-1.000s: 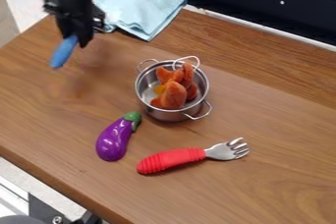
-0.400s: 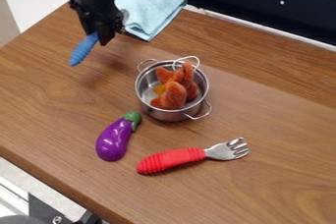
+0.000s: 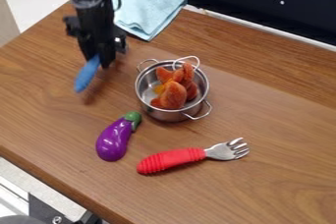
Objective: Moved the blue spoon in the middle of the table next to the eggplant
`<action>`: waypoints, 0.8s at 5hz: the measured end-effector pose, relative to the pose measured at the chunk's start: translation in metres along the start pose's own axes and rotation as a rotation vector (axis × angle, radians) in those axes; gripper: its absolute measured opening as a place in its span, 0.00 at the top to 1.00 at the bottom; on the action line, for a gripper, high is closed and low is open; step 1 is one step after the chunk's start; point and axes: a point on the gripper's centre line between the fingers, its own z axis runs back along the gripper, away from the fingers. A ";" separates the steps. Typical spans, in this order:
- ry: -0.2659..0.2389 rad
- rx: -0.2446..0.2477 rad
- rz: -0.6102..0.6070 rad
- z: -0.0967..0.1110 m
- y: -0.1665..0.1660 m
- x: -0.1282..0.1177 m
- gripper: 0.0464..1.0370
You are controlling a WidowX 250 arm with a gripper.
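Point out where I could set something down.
Bare table lies right of the pot and below the red-handled fork. It's crowded between pot, fork and eggplant, and around the tool holding the blue spoon.

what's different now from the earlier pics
The gripper and the blue spoon in its jaws have moved: first right across the view, then down it, nearer the eggplant. The spoon was already held earlier, and nothing was let go. The eggplant, metal pot, red-handled fork and light blue cloth stayed put
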 end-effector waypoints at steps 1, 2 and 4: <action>0.006 -0.030 0.006 0.012 -0.005 -0.034 0.72; 0.022 -0.048 -0.024 0.012 -0.011 -0.069 0.72; 0.029 -0.046 -0.025 0.003 -0.030 -0.102 0.72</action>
